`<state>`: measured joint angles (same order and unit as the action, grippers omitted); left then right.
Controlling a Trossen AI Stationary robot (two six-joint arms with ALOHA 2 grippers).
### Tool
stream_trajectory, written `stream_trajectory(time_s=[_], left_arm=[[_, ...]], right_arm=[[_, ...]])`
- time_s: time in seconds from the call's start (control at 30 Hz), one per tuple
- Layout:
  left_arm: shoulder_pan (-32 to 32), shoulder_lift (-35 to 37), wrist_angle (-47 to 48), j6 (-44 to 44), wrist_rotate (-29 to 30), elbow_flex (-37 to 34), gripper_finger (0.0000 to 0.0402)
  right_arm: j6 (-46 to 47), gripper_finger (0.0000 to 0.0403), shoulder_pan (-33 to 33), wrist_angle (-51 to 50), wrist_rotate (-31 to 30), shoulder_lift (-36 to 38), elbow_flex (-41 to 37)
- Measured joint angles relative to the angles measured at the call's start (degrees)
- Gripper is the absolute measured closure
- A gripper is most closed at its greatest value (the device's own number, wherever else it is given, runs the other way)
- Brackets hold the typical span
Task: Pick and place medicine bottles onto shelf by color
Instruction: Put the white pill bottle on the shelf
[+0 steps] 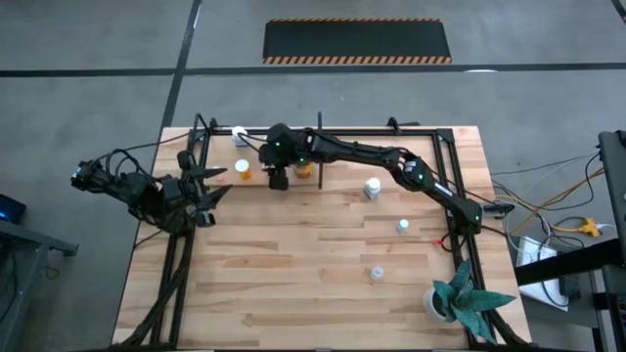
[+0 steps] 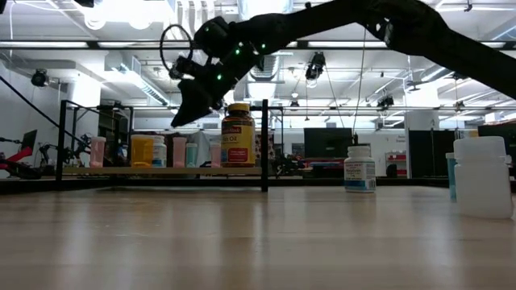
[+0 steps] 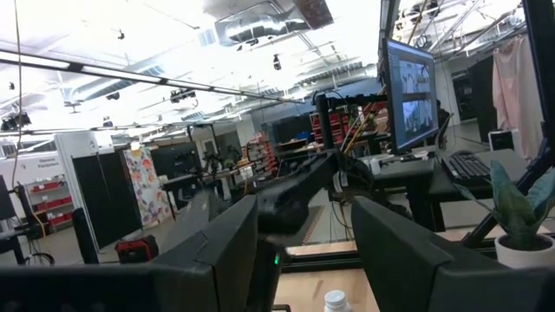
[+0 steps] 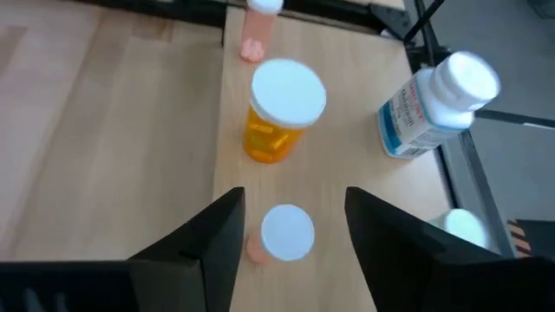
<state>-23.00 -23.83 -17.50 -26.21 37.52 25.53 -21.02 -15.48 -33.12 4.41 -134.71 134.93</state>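
Note:
The shelf (image 2: 161, 171) stands at the table's far side, with its divider post (image 2: 264, 145). On its board stand pink bottles (image 2: 179, 151), an orange bottle (image 2: 142, 151), a white bottle with a blue label (image 2: 159, 153) and the amber jar (image 2: 238, 134). My right gripper (image 2: 184, 119) hangs open above the board, its fingers on either side of a white-capped pink bottle (image 4: 286, 232) below, apart from it. The orange bottle (image 4: 282, 104) and the white bottle (image 4: 434, 104) stand just beyond. My left gripper (image 1: 210, 186) waits open at the table's left.
A white bottle (image 1: 373, 186) and two small pale bottles (image 1: 402, 226), (image 1: 377, 273) stand on the table's right half. The white pot with the green plant (image 1: 455, 298) is at the near right corner. Black frame tubes (image 1: 455, 196) run along the table's sides.

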Motion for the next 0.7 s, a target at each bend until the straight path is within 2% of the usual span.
stream_trajectory(time_s=[0.27,0.7], left_arm=[[0.0,-0.07,-0.06,-0.01,0.0,-0.06,0.023],[-0.02,-0.13,-0.08,0.18,-0.03,-0.06,0.023]], right_arm=[[0.1,0.0225,3.42,-10.44,0.15,7.22,0.0],[7.74,0.0229,15.68,-33.32,0.77,14.06,-1.69]])
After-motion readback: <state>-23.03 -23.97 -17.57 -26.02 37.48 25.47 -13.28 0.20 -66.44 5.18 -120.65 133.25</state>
